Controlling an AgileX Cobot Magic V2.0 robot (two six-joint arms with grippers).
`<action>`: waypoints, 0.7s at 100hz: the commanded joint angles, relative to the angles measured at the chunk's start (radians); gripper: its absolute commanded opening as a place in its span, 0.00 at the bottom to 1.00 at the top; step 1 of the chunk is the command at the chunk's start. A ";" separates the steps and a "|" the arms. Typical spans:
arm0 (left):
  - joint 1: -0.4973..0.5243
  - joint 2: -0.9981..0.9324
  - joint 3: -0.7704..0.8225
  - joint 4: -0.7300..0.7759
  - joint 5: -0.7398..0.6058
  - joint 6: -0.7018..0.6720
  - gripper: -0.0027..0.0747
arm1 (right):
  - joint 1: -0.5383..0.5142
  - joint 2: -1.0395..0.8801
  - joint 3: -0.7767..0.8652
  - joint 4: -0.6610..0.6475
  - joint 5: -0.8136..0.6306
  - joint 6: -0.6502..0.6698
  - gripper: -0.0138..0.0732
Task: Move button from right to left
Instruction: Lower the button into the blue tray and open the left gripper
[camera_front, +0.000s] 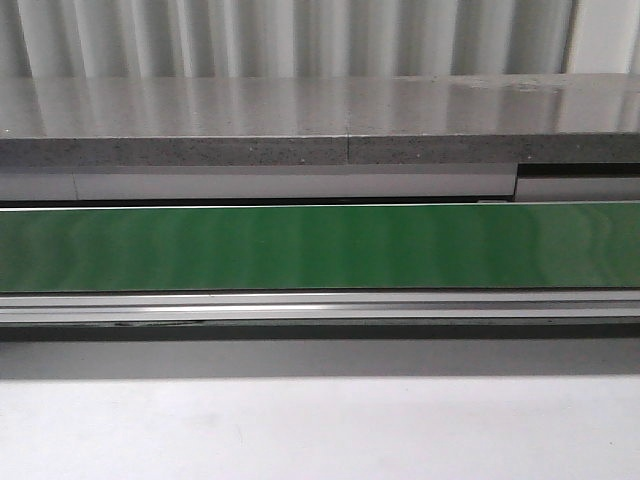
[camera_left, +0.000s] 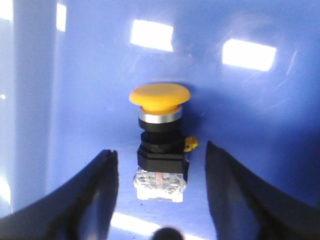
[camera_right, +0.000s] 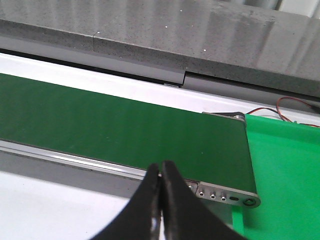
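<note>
The button lies on a blue surface, seen only in the left wrist view, right between the 2 spread fingers of the left gripper; neither finger touches it. Its long axis runs straight away from the gripper: clear rear block nearest the fingers, black body next, yellow cap at the far end. So the fingers flank the body on both sides, approx centred, and closing would pinch across the short axis. The right gripper has its fingers pressed together, holding nothing, and hovers near the end of the green belt. No button shows on the belt in the front view, so the left arm is the nearer one, by my read.
</note>
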 joint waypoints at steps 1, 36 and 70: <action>0.003 -0.112 -0.031 -0.043 -0.023 -0.006 0.32 | 0.002 0.014 -0.023 0.006 -0.082 -0.008 0.08; -0.002 -0.341 -0.029 -0.257 -0.074 0.006 0.01 | 0.002 0.014 -0.023 0.006 -0.082 -0.008 0.08; -0.201 -0.516 0.047 -0.296 -0.149 0.065 0.01 | 0.002 0.014 -0.023 0.006 -0.082 -0.008 0.08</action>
